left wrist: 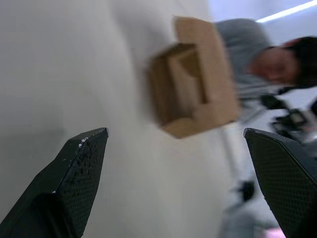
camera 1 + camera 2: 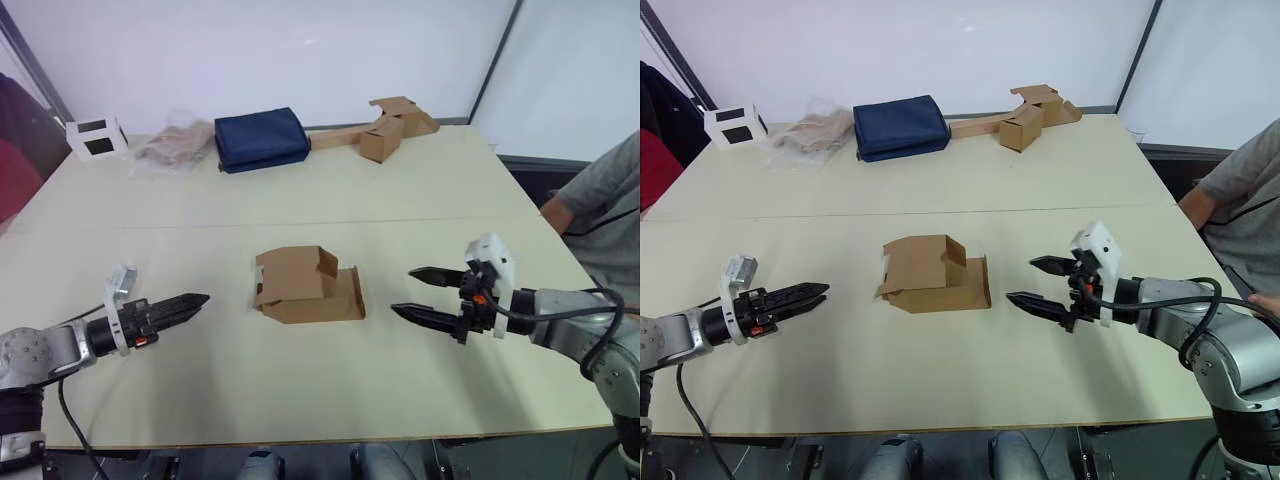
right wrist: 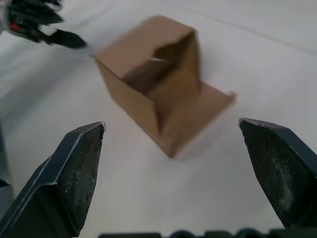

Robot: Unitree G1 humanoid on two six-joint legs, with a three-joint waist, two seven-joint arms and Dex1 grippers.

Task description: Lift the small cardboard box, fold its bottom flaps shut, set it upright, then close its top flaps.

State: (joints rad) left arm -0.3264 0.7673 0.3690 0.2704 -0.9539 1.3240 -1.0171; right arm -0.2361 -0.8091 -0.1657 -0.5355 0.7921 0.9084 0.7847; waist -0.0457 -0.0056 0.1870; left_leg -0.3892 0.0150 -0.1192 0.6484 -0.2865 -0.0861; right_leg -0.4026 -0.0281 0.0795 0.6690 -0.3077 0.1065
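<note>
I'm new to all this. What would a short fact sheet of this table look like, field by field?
Main item: small cardboard box, lying on its side mid-table, flaps open
Left end effector: open, on the box's left, apart from it
Right end effector: open, on the box's right, apart from it
Far edge: white cube, clear bag, navy pouch, second box on a cardboard strip
Bystander: person seated at the robot's right

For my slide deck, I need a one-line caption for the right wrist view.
Open right hand faces the small cardboard box lying on the table, flaps open.
</note>
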